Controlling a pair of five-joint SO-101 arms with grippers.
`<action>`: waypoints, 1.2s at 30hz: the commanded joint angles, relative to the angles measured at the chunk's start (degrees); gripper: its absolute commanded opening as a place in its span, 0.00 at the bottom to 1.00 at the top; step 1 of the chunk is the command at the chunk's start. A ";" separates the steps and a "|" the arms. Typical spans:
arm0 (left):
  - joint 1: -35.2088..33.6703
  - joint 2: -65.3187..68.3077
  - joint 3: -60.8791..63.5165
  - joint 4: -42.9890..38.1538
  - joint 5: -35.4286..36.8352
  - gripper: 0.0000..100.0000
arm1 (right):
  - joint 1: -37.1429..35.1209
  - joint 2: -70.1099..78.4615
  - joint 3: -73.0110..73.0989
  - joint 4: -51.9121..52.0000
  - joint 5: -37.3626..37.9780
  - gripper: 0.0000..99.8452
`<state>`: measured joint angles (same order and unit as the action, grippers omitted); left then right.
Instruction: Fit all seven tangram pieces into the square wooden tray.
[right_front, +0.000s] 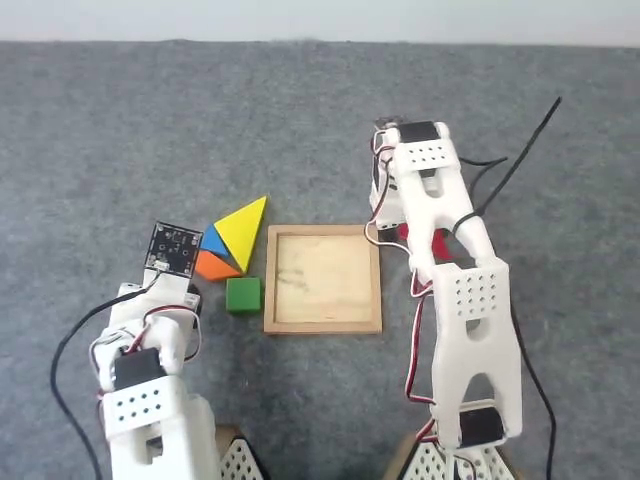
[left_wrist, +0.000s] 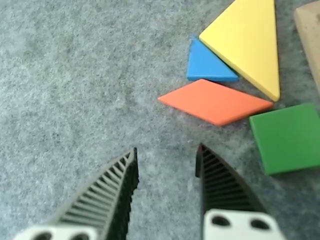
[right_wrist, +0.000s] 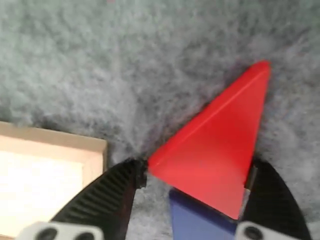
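Since the wooden tray (right_front: 322, 231) lies empty, the right gripper (right_wrist: 195, 171) pinches the red triangle (right_wrist: 217, 135) beside it, probably to load it, while the left gripper (left_wrist: 167, 150) hangs spread near the orange parallelogram (left_wrist: 216, 101).

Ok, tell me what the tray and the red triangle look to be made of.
The tray looks like pale, bare wood with a matte finish; faint grain and darker streaks show on its floor. The red triangle is smooth and evenly coloured, with a soft sheen and crisp edges. It could be painted wood or plastic; the look leaves that open.
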<state>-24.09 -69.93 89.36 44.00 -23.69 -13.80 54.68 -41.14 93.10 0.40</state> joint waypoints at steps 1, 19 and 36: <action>0.18 -1.32 -0.48 -1.32 -0.44 0.18 | 1.80 0.84 -0.70 -1.45 1.05 0.31; 0.26 -1.32 -0.48 -1.32 -0.53 0.18 | 0.40 1.98 -4.48 -2.51 -3.43 0.31; 0.26 -1.32 -0.48 -1.32 -0.53 0.18 | -0.22 2.15 -10.81 -5.67 -15.65 0.31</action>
<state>-24.18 -69.93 89.36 44.00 -23.69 -13.71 56.97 -47.91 90.90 -13.05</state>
